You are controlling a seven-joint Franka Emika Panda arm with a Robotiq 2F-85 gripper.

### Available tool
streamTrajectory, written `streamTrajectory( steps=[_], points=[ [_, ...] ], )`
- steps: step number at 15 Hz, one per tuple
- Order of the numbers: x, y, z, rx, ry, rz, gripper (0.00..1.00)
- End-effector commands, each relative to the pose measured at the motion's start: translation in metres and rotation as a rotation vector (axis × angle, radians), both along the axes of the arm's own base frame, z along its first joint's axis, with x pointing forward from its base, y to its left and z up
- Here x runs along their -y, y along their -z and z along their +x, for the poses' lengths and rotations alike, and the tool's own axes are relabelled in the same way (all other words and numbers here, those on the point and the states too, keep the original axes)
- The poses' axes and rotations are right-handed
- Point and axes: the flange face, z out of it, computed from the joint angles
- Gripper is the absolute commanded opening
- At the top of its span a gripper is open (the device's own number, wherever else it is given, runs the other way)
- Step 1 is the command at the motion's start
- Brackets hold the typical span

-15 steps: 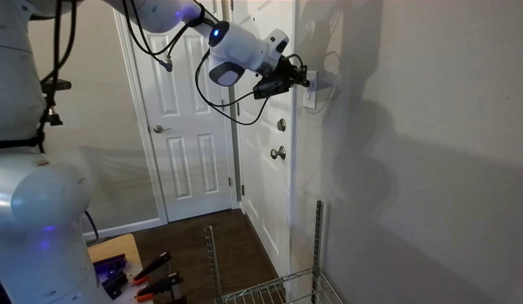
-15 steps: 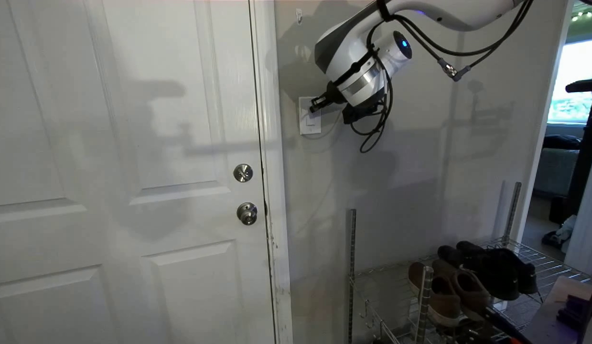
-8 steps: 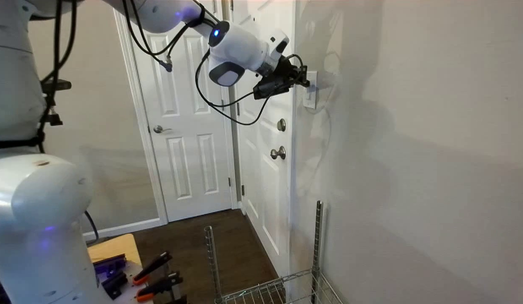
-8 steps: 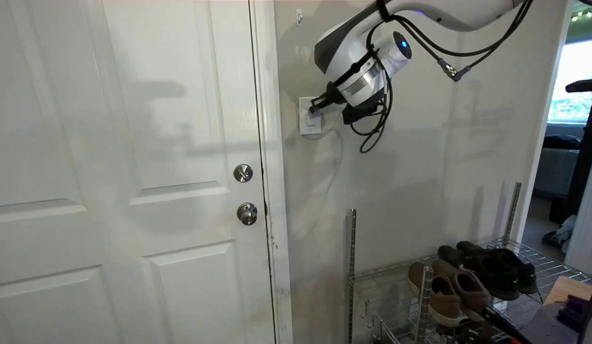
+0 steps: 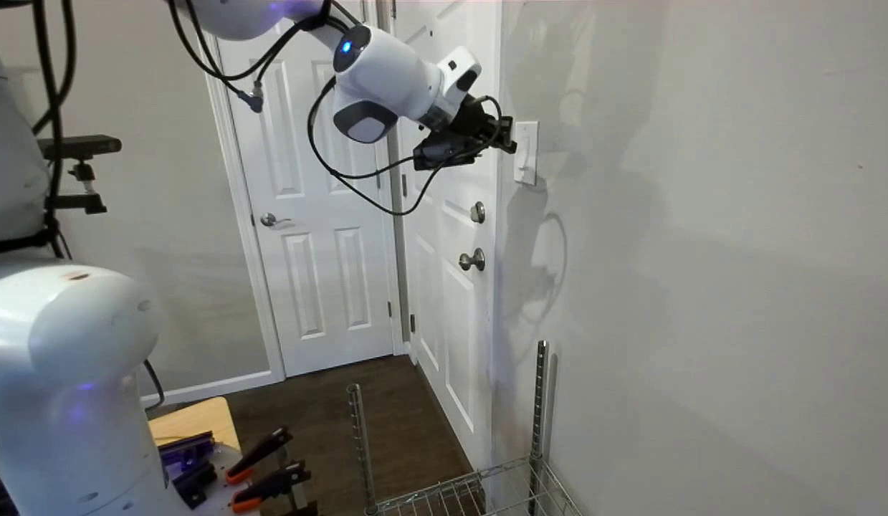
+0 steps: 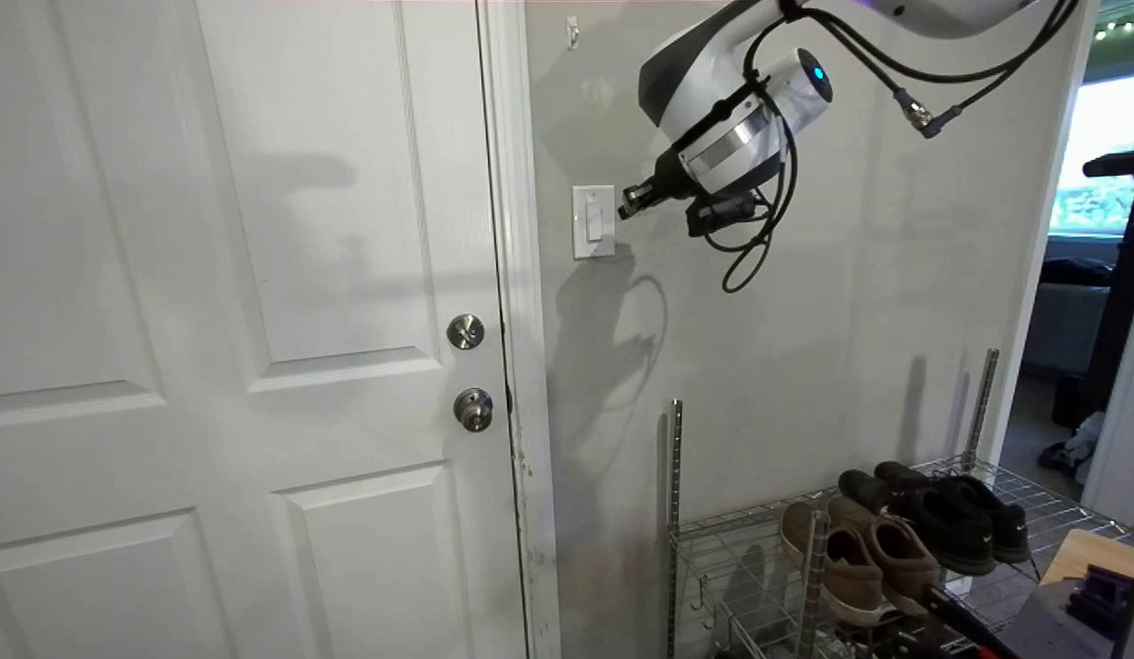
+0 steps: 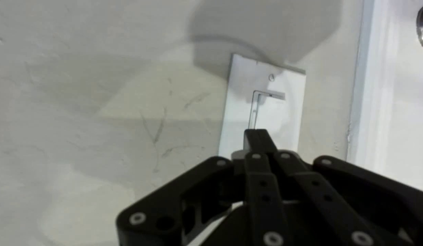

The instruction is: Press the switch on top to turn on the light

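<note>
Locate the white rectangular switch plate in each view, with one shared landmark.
In an exterior view: plate, upper right of centre.
In an exterior view: plate, above centre.
Wrist view: plate, right of centre, partly hidden.
Landmark: silver-knobbed white door, left of plate in both exterior views, right in wrist view.

Gripper point(image 6: 629, 202): moved from in front of the switch plate point(image 6: 593, 222) to just beside it in an exterior view.
Arm point(image 5: 393, 75): retracted in both exterior views.
Wall point(image 6: 768, 384): brighter than 1.0 s ago.
Shadow point(image 6: 587, 320): sharper, now below the switch plate.
</note>
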Motion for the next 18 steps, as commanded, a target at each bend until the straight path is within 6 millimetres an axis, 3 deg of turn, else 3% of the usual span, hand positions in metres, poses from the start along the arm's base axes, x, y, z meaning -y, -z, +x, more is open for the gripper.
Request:
streamTrajectory(
  steps=[1, 4, 7, 8, 9, 13, 18],
  points=[
    [0.018, 0.015, -0.057, -0.056, 0.002, 0.043, 0.01],
    [0.024, 0.037, -0.099, -0.111, 0.034, 0.072, 0.01],
    [0.014, 0.057, -0.14, -0.149, 0.061, 0.081, 0.01],
    [0.015, 0.052, -0.108, -0.146, 0.061, 0.106, 0.26],
    [0.012, 0.056, -0.116, -0.151, 0.057, 0.101, 0.02],
    [0.016, 0.054, -0.11, -0.149, 0.065, 0.112, 0.26],
    [0.016, 0.054, -0.11, -0.15, 0.065, 0.111, 0.26]
  ],
)
